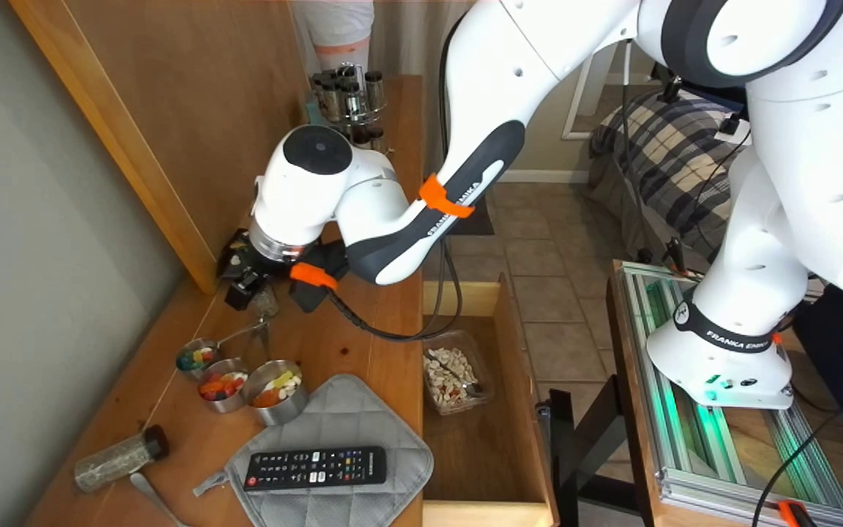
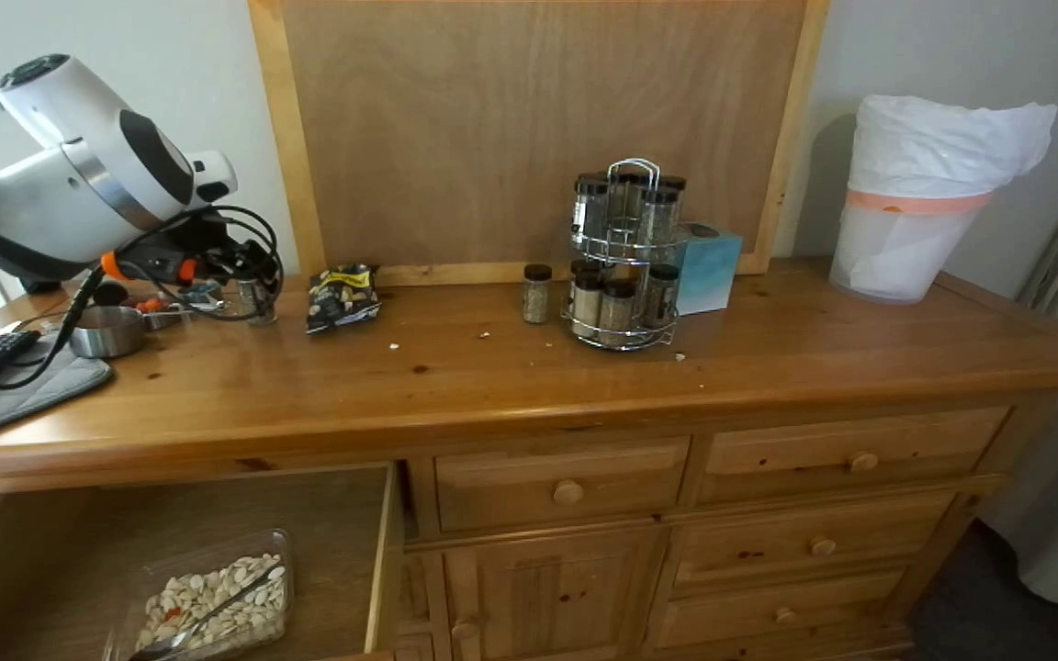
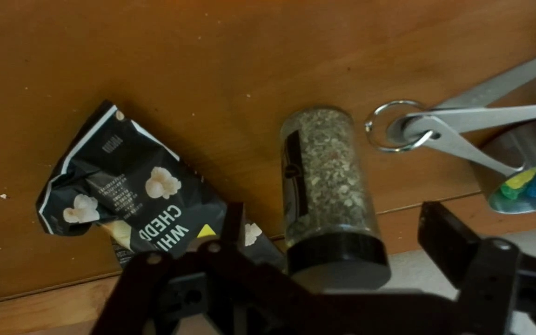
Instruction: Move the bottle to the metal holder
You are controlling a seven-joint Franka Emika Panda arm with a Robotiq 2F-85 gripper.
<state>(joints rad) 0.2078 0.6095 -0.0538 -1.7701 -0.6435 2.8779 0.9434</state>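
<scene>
A: What could spoil it from here?

B: The clear, black-capped bottle of greenish flakes (image 3: 331, 181) stands upright on the brown wooden dresser (image 2: 455, 386), near a crumpled black popcorn bag (image 3: 128, 186). If the black two-fingered claw (image 3: 335, 224) comes in crooked, it might snag the bag or topple the bottle, perhaps into the silver measuring-cup handles (image 3: 491, 117) nearby.

A: And later?

B: The two-tier chrome wire rack (image 2: 623, 250) stands well apart, crowded with similar bottles (image 2: 618, 308); a tilted carry would likely strike those.

A: How is the claw now?

B: Spread wider than the cap (image 3: 338, 260), a finger (image 3: 449, 244) to either side. It pinches nothing; whether a finger brushes the bag, the wrist view can't settle.
</scene>
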